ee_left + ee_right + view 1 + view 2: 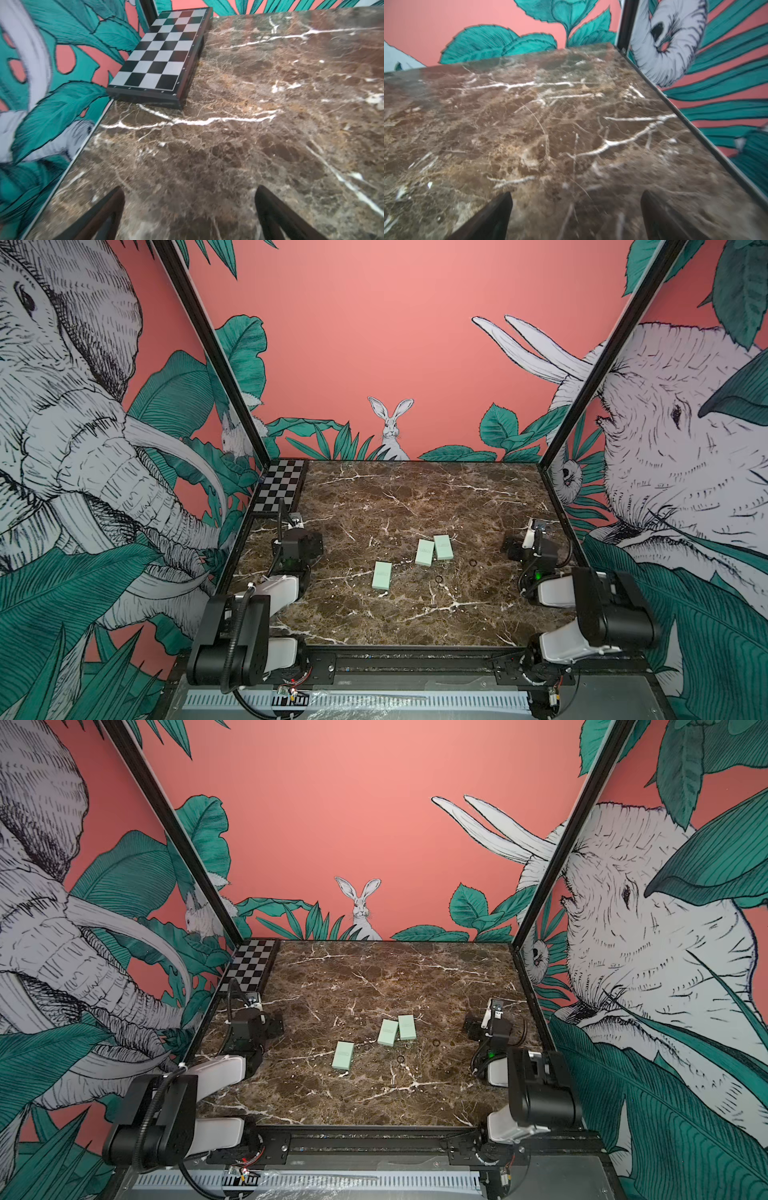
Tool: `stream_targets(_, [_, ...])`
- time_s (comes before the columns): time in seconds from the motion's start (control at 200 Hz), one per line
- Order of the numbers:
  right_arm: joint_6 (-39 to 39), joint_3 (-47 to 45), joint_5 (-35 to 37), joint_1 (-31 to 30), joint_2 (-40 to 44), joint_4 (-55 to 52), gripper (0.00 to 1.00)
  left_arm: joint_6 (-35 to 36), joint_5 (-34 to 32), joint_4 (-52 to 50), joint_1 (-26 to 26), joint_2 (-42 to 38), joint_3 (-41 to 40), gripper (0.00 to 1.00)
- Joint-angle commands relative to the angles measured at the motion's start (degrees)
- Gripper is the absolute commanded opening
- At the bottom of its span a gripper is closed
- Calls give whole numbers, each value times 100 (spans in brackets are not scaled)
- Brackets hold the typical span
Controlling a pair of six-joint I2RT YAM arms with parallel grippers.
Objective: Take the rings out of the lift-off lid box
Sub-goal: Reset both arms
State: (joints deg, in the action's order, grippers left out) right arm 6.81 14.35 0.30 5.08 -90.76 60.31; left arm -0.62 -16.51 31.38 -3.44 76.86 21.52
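Closest to the lens in both top views are two black-and-white robot arms, the left arm and the right arm. Each is folded at its own side of the brown, white-veined marble tabletop. Three mint-green rectangular box pieces lie near the middle. A single piece sits toward the left arm. A touching pair of pieces lies side by side, a little farther back and toward the right arm. Which pieces are lids and which are bases I cannot tell. Three thin dark rings can be counted, all flat on bare marble outside the pieces. That first ring lies between the pair and the right arm, a second ring lies just nearer the camera than the pair, and a fainter third ring lies between the single piece and the pair. Any others are too small to tell. One black-and-silver chequered board fills the far corner on the left arm's side. From the left wrist, the left hand shows two dark fingers spread wide with nothing between them, bare marble below and the board beyond. From the right wrist, the right hand is equally wide apart and holds nothing, over bare marble beside the patterned wall.
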Motion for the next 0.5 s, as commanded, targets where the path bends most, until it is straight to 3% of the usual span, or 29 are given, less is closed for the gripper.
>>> stream_targets(0.0, [-155,120,1,-94,290,266,99,416,659,792,39,379,283,100])
stream_targets(0.065, [-197,371,6,-128,274,-134,99,365,598,1422,107,949,282,99])
stream_targets(0.13, [-246,489,14,-193,193,-221,99,711,1293,2298,98,1343,101,100])
stream_targets(0.195, [-300,579,93,-250,227,-447,99,572,1322,1735,152,1177,217,100])
stream_targets(0.27, [-392,674,85,-325,215,-593,99,611,1297,2121,158,1314,152,100])
stream_targets(0.495, [-510,710,-153,-360,209,-624,99,632,1302,1850,136,1187,173,100])
